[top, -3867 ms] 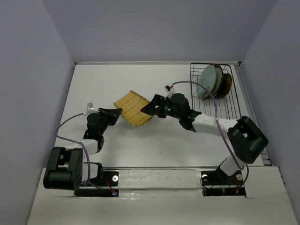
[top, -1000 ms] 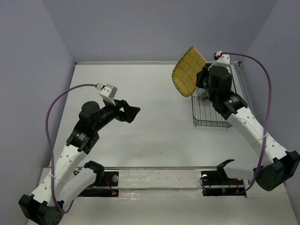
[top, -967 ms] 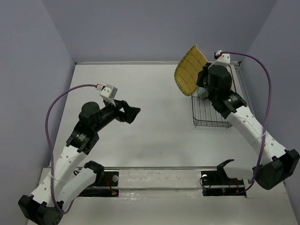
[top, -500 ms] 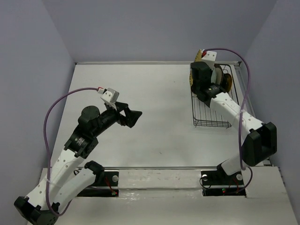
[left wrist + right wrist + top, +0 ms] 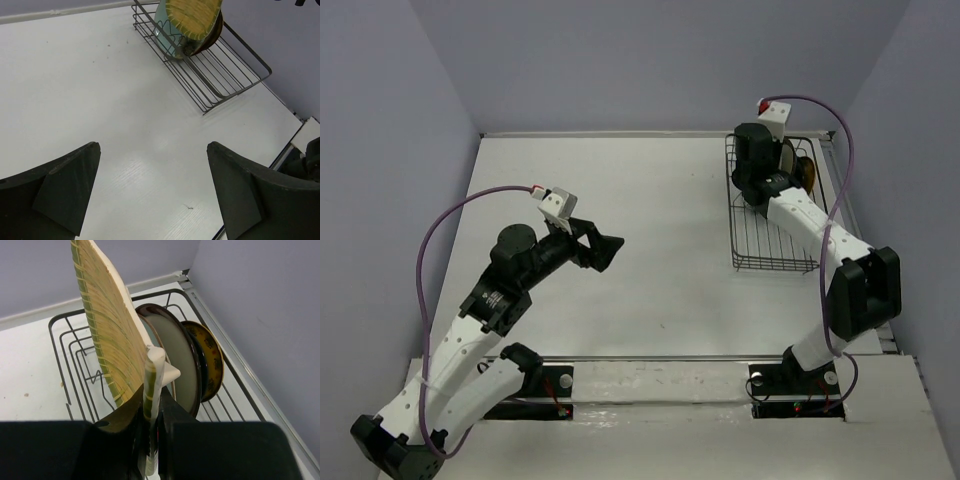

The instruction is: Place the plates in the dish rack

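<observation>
Two arms are sharing one counter (image 5: 650, 190), each ending in one hand, so two hands are showing: the left hand (image 5: 608, 250) and the right hand (image 5: 152, 407). One dish rack (image 5: 775, 250) is sitting on the counter. One yellow ribbed plate (image 5: 107, 330) is showing, and beside it at least two round plates are standing: one dark-rimmed plate (image 5: 177, 365) and one yellow-patterned plate (image 5: 212, 357). They are overlapping, so whether a third round one is hiding among them cannot be told.
</observation>
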`<state>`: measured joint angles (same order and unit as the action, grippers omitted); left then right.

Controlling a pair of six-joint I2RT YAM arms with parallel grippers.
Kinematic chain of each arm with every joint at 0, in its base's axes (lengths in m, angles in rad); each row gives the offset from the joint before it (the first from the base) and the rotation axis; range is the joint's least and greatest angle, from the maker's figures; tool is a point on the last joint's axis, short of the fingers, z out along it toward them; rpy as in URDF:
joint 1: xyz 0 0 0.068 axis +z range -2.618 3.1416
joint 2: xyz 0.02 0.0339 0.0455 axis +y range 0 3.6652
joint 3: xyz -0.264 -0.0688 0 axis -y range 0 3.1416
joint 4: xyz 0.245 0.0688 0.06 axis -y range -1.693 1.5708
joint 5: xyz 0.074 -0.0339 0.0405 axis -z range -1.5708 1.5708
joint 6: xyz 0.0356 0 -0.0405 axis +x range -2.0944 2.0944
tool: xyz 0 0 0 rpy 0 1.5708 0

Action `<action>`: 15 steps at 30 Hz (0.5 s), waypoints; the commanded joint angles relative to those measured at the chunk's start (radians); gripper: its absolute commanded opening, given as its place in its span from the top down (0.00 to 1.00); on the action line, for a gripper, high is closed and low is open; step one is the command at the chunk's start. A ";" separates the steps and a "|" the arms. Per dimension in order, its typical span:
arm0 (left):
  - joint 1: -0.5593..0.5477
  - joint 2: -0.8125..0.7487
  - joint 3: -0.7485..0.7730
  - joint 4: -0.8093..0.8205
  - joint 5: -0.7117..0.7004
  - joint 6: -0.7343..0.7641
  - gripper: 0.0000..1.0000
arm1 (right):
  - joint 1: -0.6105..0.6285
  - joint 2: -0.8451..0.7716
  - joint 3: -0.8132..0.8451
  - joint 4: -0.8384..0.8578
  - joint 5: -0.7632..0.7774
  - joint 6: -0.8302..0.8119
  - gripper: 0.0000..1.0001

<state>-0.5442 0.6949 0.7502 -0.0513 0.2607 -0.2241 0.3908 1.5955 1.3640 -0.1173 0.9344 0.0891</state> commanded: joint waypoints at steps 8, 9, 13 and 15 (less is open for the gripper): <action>-0.008 0.009 -0.003 0.027 -0.008 0.020 0.01 | -0.047 0.038 0.067 0.166 -0.025 -0.002 0.93; -0.008 0.011 -0.003 0.027 -0.009 0.020 0.01 | -0.047 0.041 0.066 0.172 -0.032 0.003 0.93; -0.007 0.014 -0.003 0.027 -0.011 0.020 0.01 | -0.047 0.073 0.057 0.185 -0.040 0.009 0.93; -0.008 0.014 -0.005 0.027 -0.012 0.022 0.01 | -0.047 0.084 0.055 0.192 -0.042 0.012 0.93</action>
<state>-0.5442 0.7105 0.7502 -0.0528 0.2565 -0.2226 0.3424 1.6657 1.3682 -0.0563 0.8799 0.0826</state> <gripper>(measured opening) 0.990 0.132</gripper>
